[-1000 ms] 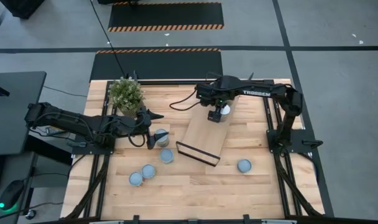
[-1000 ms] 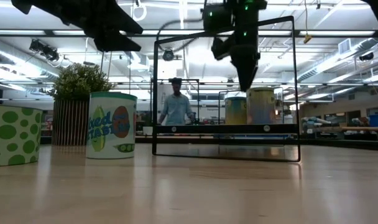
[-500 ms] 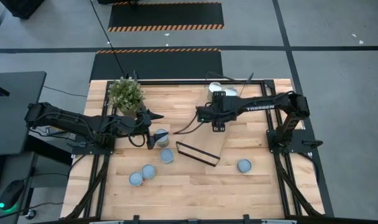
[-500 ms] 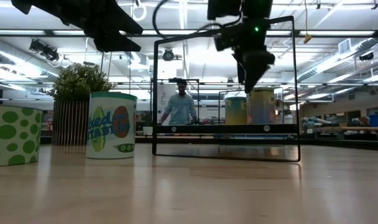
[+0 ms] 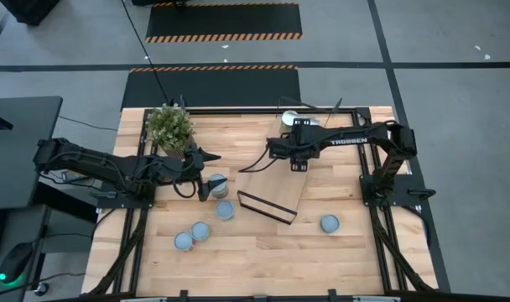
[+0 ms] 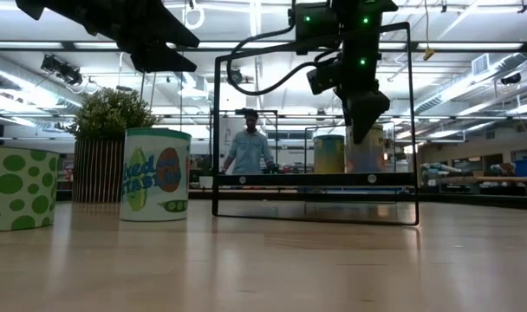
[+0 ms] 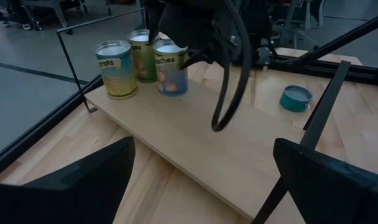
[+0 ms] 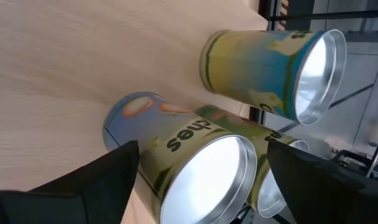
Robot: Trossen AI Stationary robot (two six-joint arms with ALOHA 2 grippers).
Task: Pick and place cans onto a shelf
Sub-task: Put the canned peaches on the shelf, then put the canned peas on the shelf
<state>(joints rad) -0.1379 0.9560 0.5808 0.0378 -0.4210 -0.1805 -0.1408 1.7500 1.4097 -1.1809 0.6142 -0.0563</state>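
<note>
"How far along are they, do you reckon?"

"Under halfway, I'd judge. Start at the left: the left tool [image 5: 206, 179] hangs just above a can [image 5: 218, 184] near the plant [image 5: 169, 126], fingers spread wide and holding nothing. That can stands on the surface [image 5: 356, 252], and three more stand loose nearby: one [image 5: 226, 210] just to its near side, then a pair [image 5: 200, 231] and [image 5: 184, 242] nearer the front edge."

"And the shelf?"

"The shelf [image 5: 276, 191] lies slantwise in the middle of the surface. At its far end three cans [image 7: 142, 59] stand in a cluster, touching or almost touching one another, so three look placed."

"What's the right arm up to?"

"The right tool [image 5: 300, 164] hovers over that far end of the shelf, just beside the cluster [image 8: 239, 149]. Its fingers stand apart and grip nothing; the cans sit clear in front of them."

"Anything further right?"

"One more can [image 5: 329, 223] on the bare surface, right of the shelf's near end. So five seem left to go, the one under the left tool likely next."
</note>
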